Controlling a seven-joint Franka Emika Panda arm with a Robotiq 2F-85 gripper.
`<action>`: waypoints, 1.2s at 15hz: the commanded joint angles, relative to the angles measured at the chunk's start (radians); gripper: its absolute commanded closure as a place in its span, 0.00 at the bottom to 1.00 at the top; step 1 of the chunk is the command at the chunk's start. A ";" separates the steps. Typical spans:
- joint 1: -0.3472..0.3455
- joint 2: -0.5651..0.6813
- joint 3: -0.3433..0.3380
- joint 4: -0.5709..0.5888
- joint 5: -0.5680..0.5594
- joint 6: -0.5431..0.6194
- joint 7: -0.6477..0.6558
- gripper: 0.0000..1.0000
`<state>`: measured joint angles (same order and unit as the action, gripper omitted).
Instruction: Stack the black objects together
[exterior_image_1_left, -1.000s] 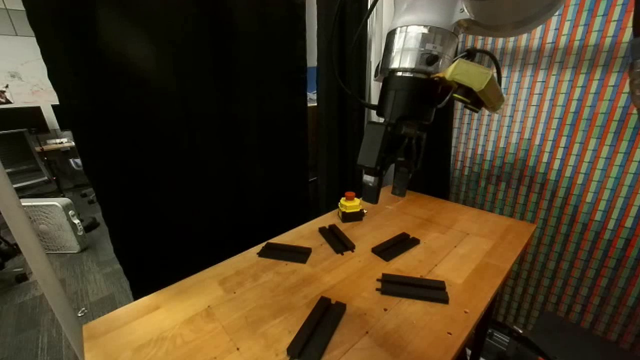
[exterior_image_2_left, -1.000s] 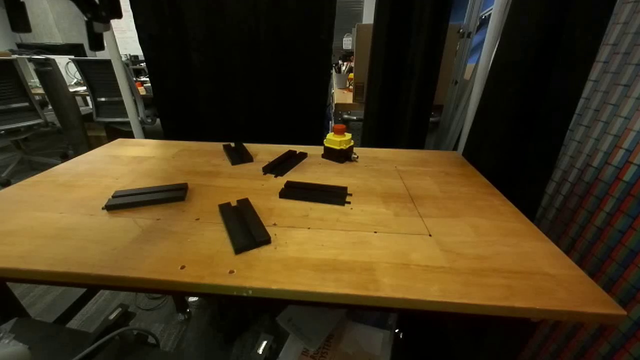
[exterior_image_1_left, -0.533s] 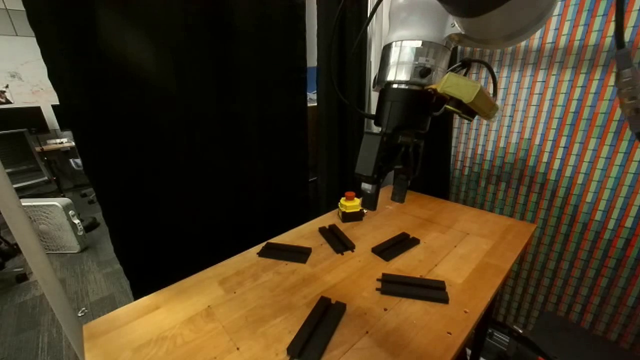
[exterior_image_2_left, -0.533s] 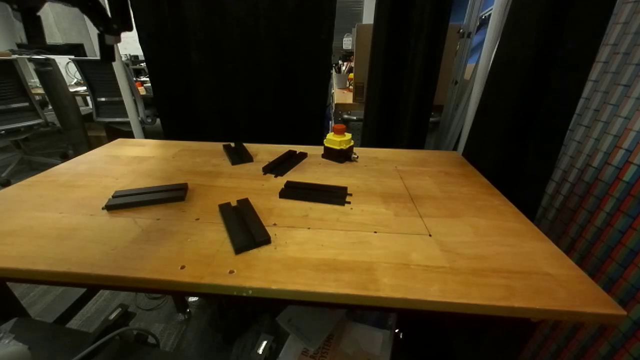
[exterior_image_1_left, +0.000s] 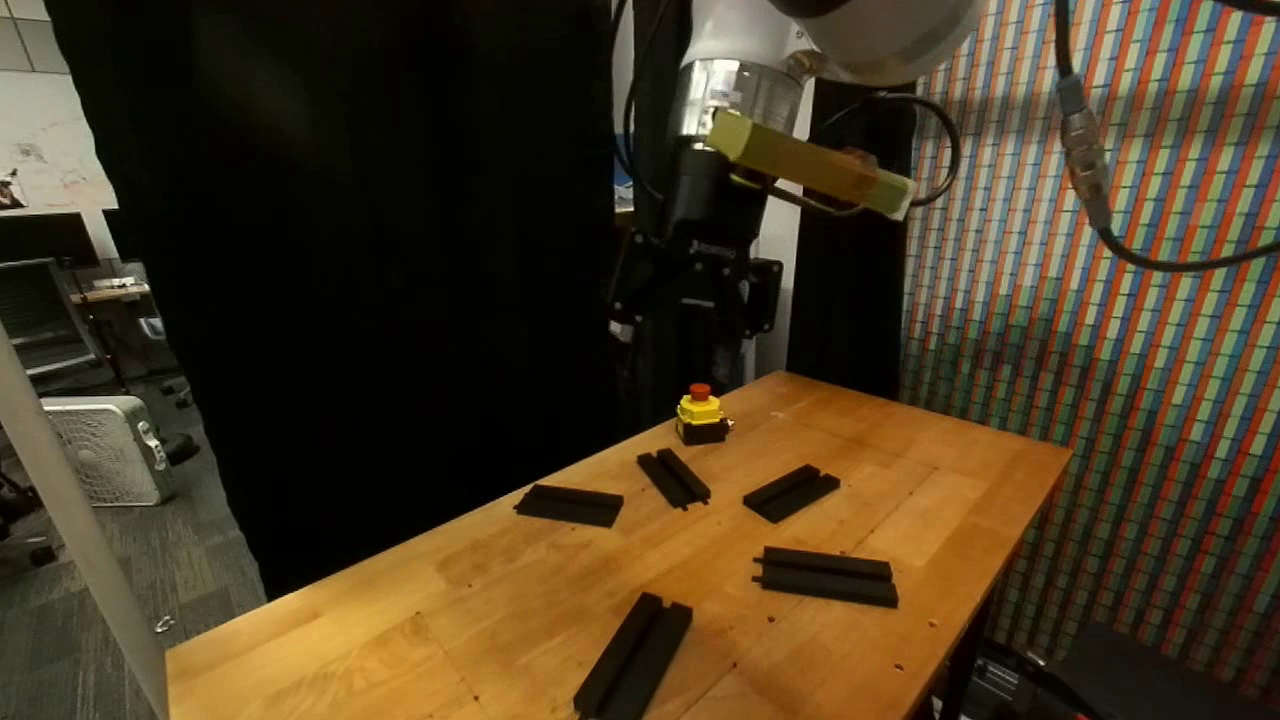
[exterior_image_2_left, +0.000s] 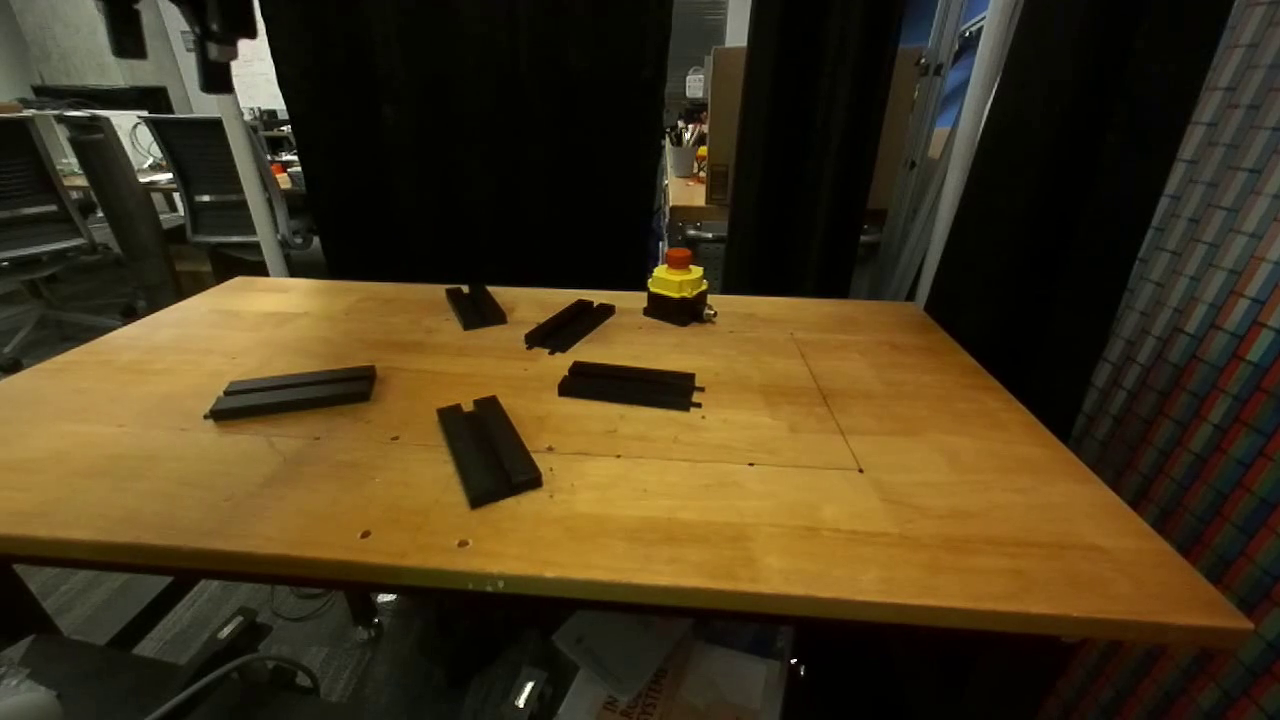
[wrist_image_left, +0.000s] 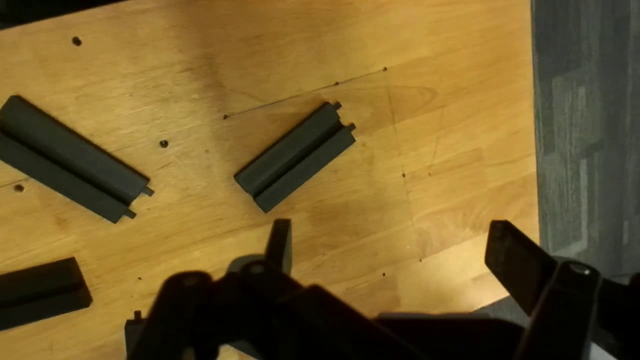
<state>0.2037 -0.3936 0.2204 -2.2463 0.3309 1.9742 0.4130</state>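
Several flat matte black grooved bars lie apart, flat on the wooden table. In both exterior views I see a front bar (exterior_image_1_left: 634, 655) (exterior_image_2_left: 293, 392), another bar (exterior_image_1_left: 828, 575) (exterior_image_2_left: 489, 450), a middle bar (exterior_image_1_left: 791, 492) (exterior_image_2_left: 628, 385) and two back bars (exterior_image_1_left: 674, 477) (exterior_image_1_left: 570, 504) (exterior_image_2_left: 570, 326) (exterior_image_2_left: 476, 307). The wrist view shows a bar (wrist_image_left: 295, 156) beyond the left finger, a bar (wrist_image_left: 70, 160) at left, one cut by the left edge (wrist_image_left: 42, 292) and one partly hidden by the gripper (wrist_image_left: 132, 332). My gripper (wrist_image_left: 390, 225) is open and empty, well above the table.
A yellow-and-black box with a red button (exterior_image_1_left: 701, 415) stands at the table's back edge, near a back bar; it also shows in an exterior view (exterior_image_2_left: 678, 288). Black curtains (exterior_image_1_left: 400, 300) hang behind the table (exterior_image_2_left: 800, 540). The wrist view shows the table's right edge and grey floor (wrist_image_left: 585, 125).
The arm first lowered a little, then swung left in an exterior view and rose slightly, with the wrist turned. The gripper stays open. The bars have not moved.
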 joint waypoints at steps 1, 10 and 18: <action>-0.018 0.039 0.088 0.088 0.019 0.022 0.267 0.00; -0.018 0.102 0.213 0.052 -0.124 0.125 0.874 0.00; 0.011 0.216 0.177 -0.032 -0.159 0.268 1.011 0.00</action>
<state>0.1988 -0.2105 0.4120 -2.2570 0.1851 2.1614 1.3813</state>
